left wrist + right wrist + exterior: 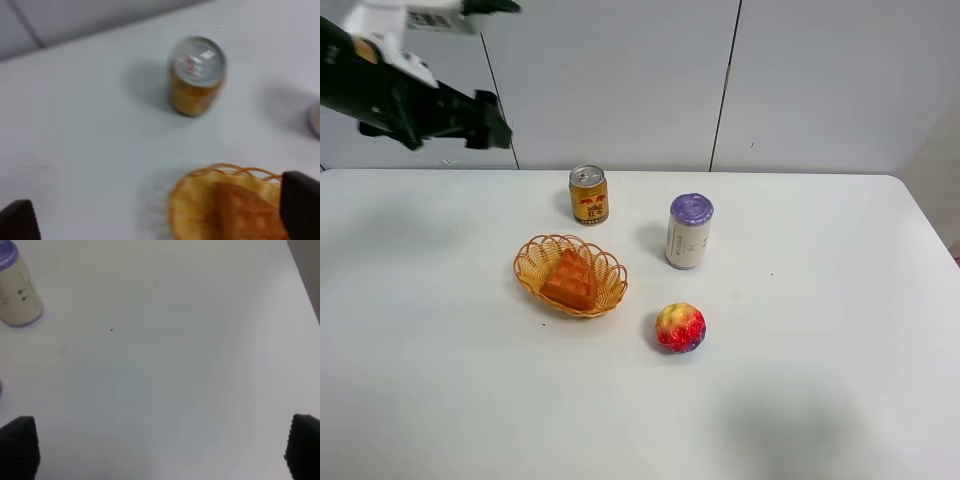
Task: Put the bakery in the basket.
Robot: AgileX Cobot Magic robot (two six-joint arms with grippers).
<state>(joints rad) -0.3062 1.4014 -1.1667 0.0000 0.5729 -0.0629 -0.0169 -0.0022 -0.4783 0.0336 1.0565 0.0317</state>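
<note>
The bakery, an orange-brown waffle wedge [570,280], lies inside the light orange woven basket [529,263] at the table's middle left. The left wrist view shows the waffle [250,215] in the basket [186,210] too, blurred. My left gripper [159,215] is open and empty, with its dark fingertips [300,205] wide apart, high above the table. In the exterior view it [486,119] hangs at the far left, well away from the basket. My right gripper [161,447] is open and empty over bare table; the exterior view does not show it.
A gold can [588,194] stands just behind the basket and also shows in the left wrist view [197,75]. A white can with a purple lid [689,231] stands to the right [15,287]. A red-yellow-purple ball fruit [680,327] lies in front of it.
</note>
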